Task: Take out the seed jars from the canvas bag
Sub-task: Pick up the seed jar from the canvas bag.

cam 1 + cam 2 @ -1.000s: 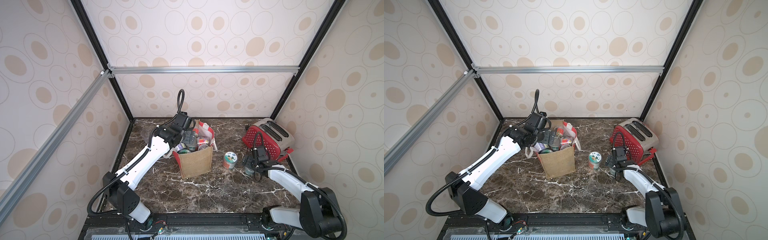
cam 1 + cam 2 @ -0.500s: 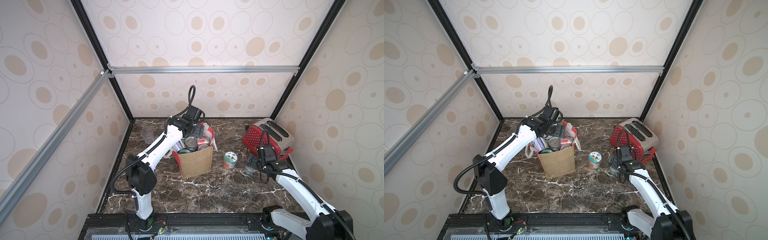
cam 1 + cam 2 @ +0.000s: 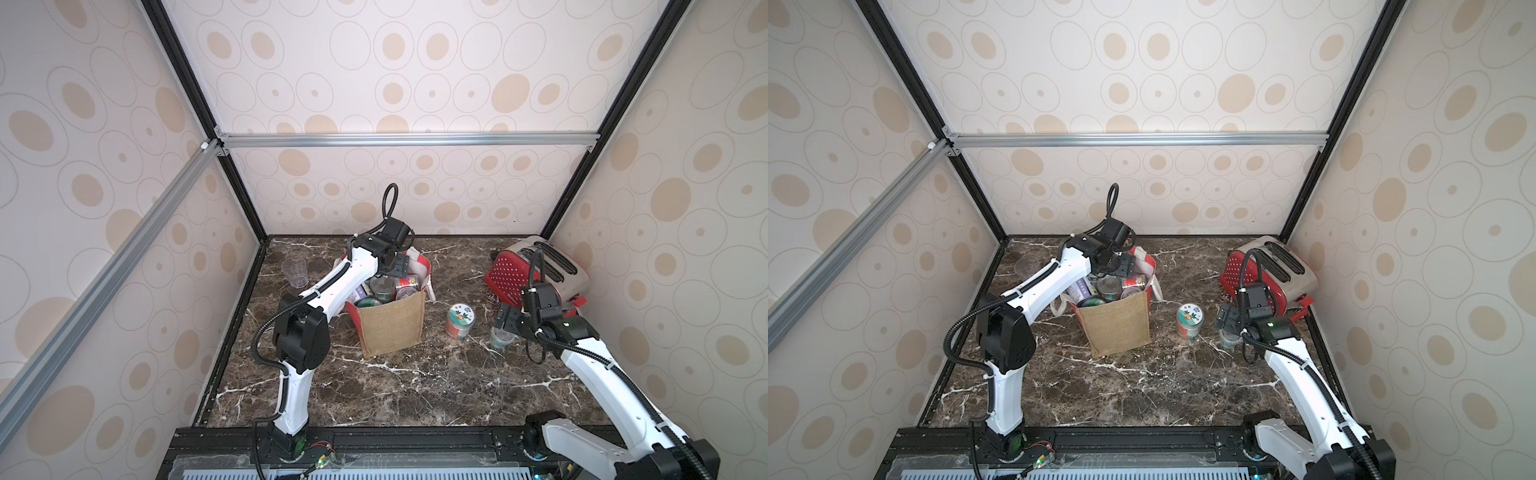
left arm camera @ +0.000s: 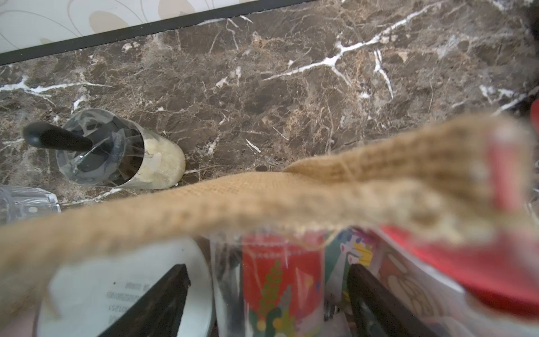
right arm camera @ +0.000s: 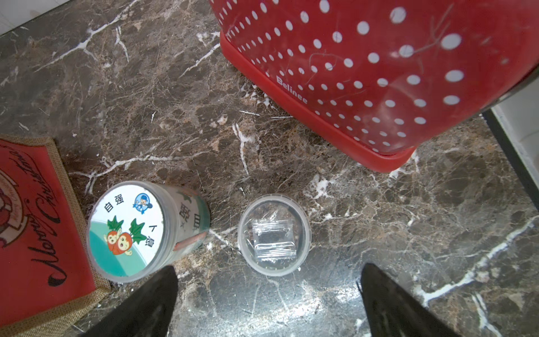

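Left jaws in the bag, two jars out
The left jaws stand apart in the canvas bag with a red jar between them. The right jaws stand apart just by a tiny clear cup, beside a sticker-lid jar on the counter.

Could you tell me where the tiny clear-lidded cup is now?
In the right wrist view, the tiny cup stands on the table, right side, beside the cartoon-lid jar, near the red toaster, before the open right tool.

The left arm and the right arm have smooth white shells, black joint blocks and black ribbed cables.
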